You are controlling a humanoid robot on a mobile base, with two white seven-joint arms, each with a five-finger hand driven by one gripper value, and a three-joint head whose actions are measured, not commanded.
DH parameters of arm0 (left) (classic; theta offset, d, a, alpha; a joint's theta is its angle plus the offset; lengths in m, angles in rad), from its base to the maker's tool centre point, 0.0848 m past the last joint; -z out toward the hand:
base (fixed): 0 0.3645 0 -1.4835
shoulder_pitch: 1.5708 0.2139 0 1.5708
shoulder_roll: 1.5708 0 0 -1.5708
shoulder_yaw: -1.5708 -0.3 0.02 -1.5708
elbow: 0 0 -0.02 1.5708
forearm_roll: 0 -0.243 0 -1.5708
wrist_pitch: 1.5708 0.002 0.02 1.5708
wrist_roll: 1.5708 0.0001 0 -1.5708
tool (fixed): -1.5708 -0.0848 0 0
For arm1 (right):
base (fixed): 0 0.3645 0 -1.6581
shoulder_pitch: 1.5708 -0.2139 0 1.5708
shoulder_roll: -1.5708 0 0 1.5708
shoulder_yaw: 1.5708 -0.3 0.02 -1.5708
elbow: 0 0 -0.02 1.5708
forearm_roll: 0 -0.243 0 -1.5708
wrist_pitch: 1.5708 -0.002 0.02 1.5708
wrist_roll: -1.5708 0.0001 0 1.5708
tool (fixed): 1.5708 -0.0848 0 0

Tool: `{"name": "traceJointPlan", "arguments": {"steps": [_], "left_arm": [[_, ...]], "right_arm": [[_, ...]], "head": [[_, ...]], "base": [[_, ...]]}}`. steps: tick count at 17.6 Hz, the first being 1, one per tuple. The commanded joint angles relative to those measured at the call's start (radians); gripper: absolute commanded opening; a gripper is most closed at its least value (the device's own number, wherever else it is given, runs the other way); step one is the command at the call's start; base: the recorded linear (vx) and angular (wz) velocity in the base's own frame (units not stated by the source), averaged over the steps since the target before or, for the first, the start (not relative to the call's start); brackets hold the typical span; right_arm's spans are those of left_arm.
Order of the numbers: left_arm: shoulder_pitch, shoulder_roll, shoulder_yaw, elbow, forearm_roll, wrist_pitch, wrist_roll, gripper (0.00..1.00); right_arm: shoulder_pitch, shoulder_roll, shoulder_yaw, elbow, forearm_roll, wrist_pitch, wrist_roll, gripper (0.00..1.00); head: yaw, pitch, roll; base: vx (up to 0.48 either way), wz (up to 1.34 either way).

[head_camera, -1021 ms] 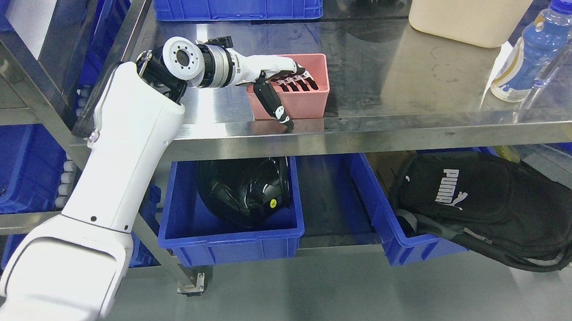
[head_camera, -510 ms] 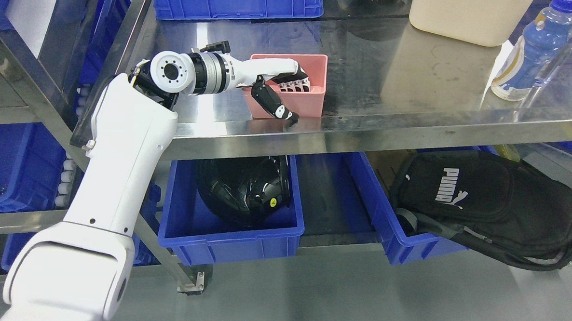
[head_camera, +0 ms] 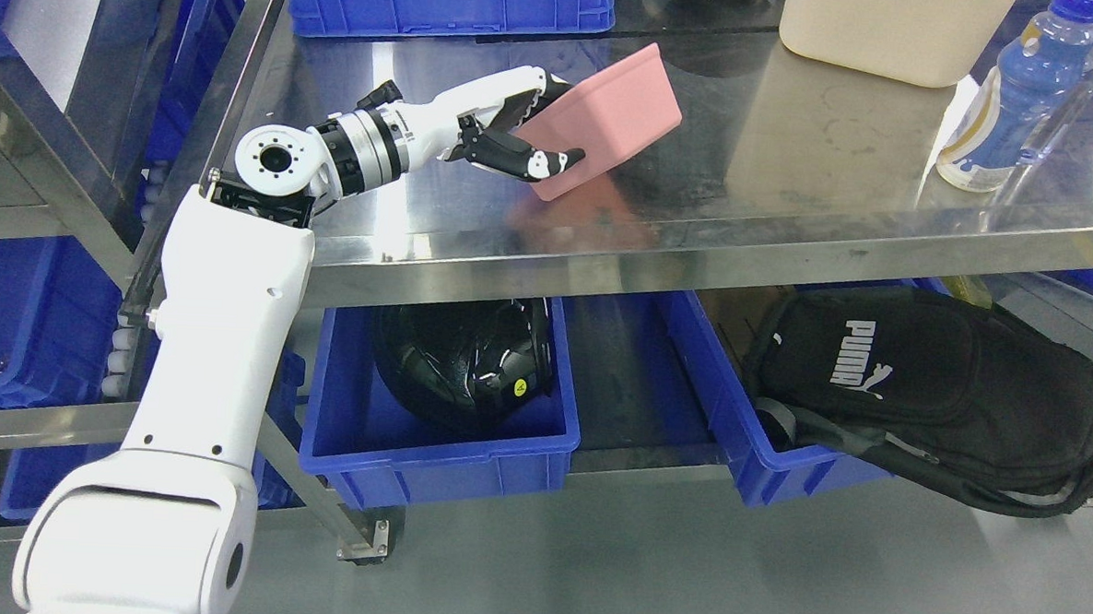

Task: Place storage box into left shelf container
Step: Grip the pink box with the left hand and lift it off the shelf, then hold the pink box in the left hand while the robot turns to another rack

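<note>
The left hand (head_camera: 503, 139) pinches the pink box (head_camera: 610, 121), tilted clear above the steel shelf (head_camera: 792, 170). Blue bins (head_camera: 439, 450) sit below; grey floor (head_camera: 682, 571).

- This is looking like a warehouse or storeroom: a stainless steel shelf (head_camera: 789, 235) on a bolted metal frame is standing on a bare grey floor (head_camera: 682, 571).
- Blue plastic bins (head_camera: 438, 459) are sitting in rows on several levels.
- Unrelated goods are lying stored: a black helmet (head_camera: 461, 359), a black bag (head_camera: 930, 388), a drink bottle (head_camera: 1017, 97).
</note>
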Motion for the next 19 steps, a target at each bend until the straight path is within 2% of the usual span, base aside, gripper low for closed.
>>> {"name": "traceJointPlan", "arguments": {"steps": [1, 3, 6, 10, 12, 15, 17, 19], "left_arm": [[0.018, 0.015, 0.124, 0.025, 0.306, 0.015, 0.041, 0.0], [0.03, 0.015, 0.143, -0.006, 0.378, 0.01, 0.075, 0.0], [0.11, 0.015, 0.149, -0.163, 0.486, 0.007, 0.197, 0.0], [0.306, 0.015, 0.082, -0.502, 0.501, -0.003, 0.47, 0.01], [0.395, 0.015, 0.016, -0.648, 0.501, -0.025, 0.556, 0.02], [0.532, 0.015, -0.093, -0.789, 0.501, -0.045, 0.588, 0.02], [0.645, 0.015, -0.133, -0.837, 0.501, -0.048, 0.586, 0.02], [0.736, 0.015, -0.156, -0.84, 0.501, -0.104, 0.578, 0.02]], "right_arm": [[0.0, -0.017, -0.005, -0.017, 0.0, 0.0, -0.001, 1.0], [-0.001, -0.017, -0.005, -0.017, 0.0, 0.0, -0.001, 1.0], [0.0, -0.017, -0.005, -0.017, 0.0, 0.0, -0.001, 1.0], [-0.001, -0.017, -0.005, -0.017, 0.0, 0.0, -0.001, 1.0], [0.0, -0.017, -0.005, -0.017, 0.0, 0.0, -0.001, 1.0], [-0.001, -0.017, -0.005, -0.017, 0.0, 0.0, -0.001, 1.0], [-0.001, -0.017, -0.005, -0.017, 0.0, 0.0, -0.001, 1.0], [-0.001, -0.017, -0.005, -0.017, 0.0, 0.0, -0.001, 1.0]], "head": [[0.0, 0.0, 0.0], [0.0, 0.0, 0.0], [0.0, 0.0, 0.0], [0.0, 0.0, 0.0], [0.0, 0.0, 0.0], [0.0, -0.001, 0.0], [0.0, -0.001, 0.0], [0.0, -0.001, 0.0]], "base": [[0.0, 0.0], [0.0, 0.0], [0.0, 0.0], [-0.008, 0.02], [-0.025, 0.05], [-0.056, 0.19], [-0.11, 0.37], [-0.125, 0.49]]}}
